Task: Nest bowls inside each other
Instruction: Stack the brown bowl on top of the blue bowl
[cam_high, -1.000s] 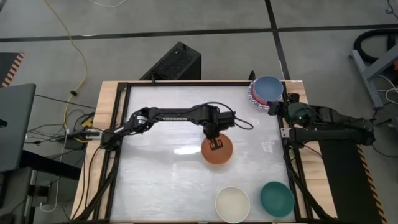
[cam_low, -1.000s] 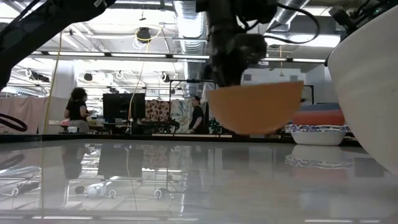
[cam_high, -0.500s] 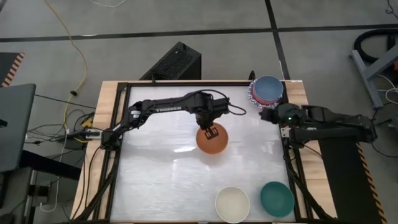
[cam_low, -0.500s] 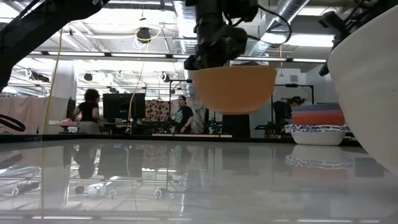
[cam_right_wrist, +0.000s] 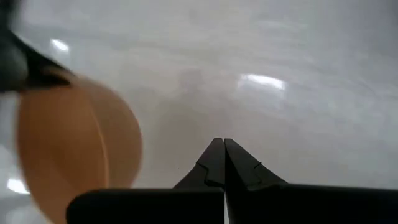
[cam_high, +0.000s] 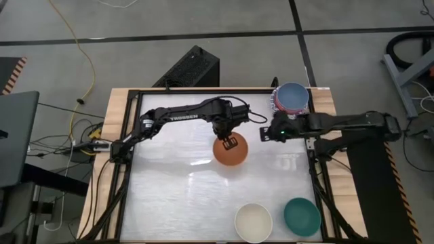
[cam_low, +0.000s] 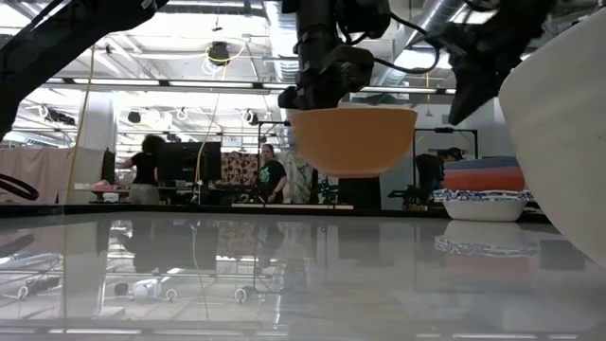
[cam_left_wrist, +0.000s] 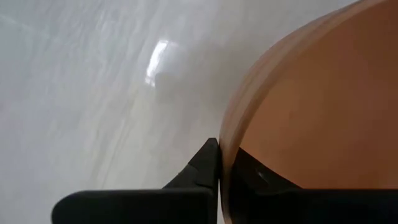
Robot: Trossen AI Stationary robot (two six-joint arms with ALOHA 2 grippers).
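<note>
Orange bowl (cam_high: 230,150) now lifted clear of the table, pinched by its rim in the left gripper (cam_high: 230,141), held almost still, away from the stack (cam_high: 291,99) at the far right corner. Right gripper (cam_high: 274,133) reached in alongside, fingers together, probably empty. Cream (cam_high: 253,221) and teal (cam_high: 301,216) ones waiting near the front edge.

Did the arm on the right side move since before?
Yes. The right gripper reached inward over the table, away from the bowl stack and toward the orange bowl.
</note>
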